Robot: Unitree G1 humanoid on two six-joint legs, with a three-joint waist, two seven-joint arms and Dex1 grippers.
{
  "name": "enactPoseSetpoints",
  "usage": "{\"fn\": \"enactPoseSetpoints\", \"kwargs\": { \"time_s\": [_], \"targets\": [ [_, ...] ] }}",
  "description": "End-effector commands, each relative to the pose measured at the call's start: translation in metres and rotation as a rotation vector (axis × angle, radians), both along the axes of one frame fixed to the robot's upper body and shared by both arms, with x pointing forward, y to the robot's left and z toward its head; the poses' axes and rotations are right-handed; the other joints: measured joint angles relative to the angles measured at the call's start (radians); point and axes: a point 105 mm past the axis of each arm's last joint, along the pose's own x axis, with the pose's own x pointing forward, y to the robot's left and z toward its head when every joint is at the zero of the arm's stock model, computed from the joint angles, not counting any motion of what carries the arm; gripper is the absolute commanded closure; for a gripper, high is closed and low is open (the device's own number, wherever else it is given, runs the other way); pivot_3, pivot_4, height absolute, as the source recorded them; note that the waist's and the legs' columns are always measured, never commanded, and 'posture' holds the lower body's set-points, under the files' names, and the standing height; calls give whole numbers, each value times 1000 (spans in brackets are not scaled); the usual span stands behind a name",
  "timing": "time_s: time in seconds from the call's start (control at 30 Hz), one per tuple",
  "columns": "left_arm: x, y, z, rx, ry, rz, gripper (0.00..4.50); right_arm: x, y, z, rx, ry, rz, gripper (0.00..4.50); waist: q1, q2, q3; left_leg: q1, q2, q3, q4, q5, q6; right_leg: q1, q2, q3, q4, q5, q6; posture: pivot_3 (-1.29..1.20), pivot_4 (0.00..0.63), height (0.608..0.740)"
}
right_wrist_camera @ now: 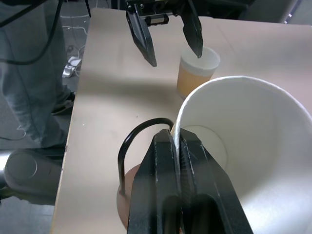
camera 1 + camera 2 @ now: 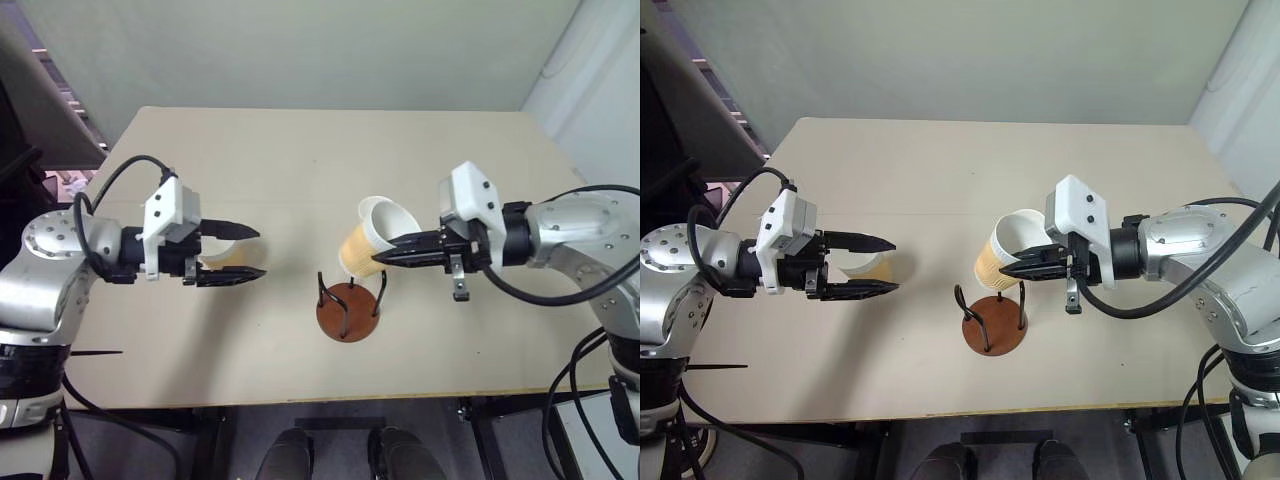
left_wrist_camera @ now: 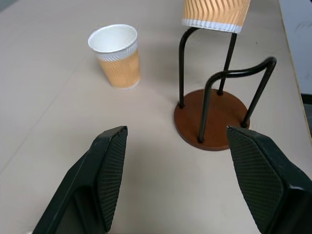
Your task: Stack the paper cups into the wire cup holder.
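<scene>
My right gripper is shut on the white rim of a yellow-orange paper cup. It holds the cup tilted just above the wire cup holder. The holder is a reddish-brown disc with black wire loops, near the table's front middle. In the right wrist view the fingers pinch the cup wall between them. A second paper cup stands upright on the table. My left gripper hovers open above it, to the left of the holder, with nothing between its fingers.
The beige table reaches back to a pale wall. Its front edge runs close below the holder. Black cables hang from my right arm past the table's right front corner.
</scene>
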Motion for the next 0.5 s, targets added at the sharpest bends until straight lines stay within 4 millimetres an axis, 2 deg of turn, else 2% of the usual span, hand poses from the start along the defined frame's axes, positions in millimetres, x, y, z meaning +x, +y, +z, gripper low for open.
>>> {"fn": "enactPoseSetpoints", "kwargs": {
  "time_s": [0.03, 0.23, 0.33, 0.4, 0.5],
  "targets": [
    [-6, 3, 14, 9, -63, 7, 1036, -4, 1, 1, -13, -33, 21, 3560, 0, 0, 0, 0, 0, 0, 0, 0, 0, 0, 0, 0, 0, 0, 0, 0, 150, 740],
    [-9, 6, 14, 11, -61, 21, 1036, -2, 3, -1, -21, -43, 30, 1402, 0, 0, 0, 0, 0, 0, 0, 0, 0, 0, 0, 0, 1, 0, -1, 0, 150, 740],
    [-9, 10, 15, 17, -66, 47, 1036, 44, -11, 25, 37, -174, -131, 331, -1, 0, 0, 0, 0, 0, 1, 0, 0, 0, 0, 0, 1, 1, -1, 0, 150, 740],
    [-6, 15, 14, 29, -74, 80, 1036, 76, -20, 32, 41, -222, -229, 331, -6, 0, 0, 0, 0, 0, 1, 0, 0, -1, 0, 1, 1, 3, -2, 0, 150, 740],
    [1, 20, 12, 42, -87, 128, 1036, 112, -21, 23, -16, -255, -270, 331, -7, 0, 0, 1, 1, 0, 0, 0, 1, -3, 0, 0, 1, 5, -5, 0, 150, 740]
  ]
}}
